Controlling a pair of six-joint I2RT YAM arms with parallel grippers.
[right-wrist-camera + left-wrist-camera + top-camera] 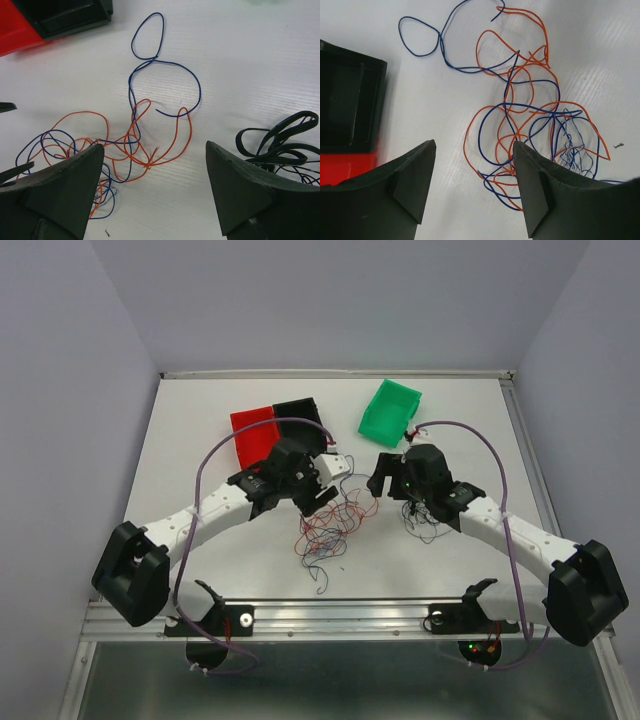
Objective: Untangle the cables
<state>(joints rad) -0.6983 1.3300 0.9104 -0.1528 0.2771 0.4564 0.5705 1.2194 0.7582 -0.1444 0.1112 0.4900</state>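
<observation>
cables [328, 523] tangled; black strands [278, 145] cut off behind right jaws

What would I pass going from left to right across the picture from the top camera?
red bin → black bin → red and blue cables → green bin → black cables

White desk [200, 440] in view, matte, finely ribbed up close, evenly lit with only soft shadows. It's boxed in on 3 sides in pale lilac-grey: back wall [330, 300], left wall [60, 390], right wall [590, 350]. Thin metal trim [330, 373] along the far edge, an aluminium rail [340, 612] along the near one, and a dark greyish surface [330, 680] below that
</observation>
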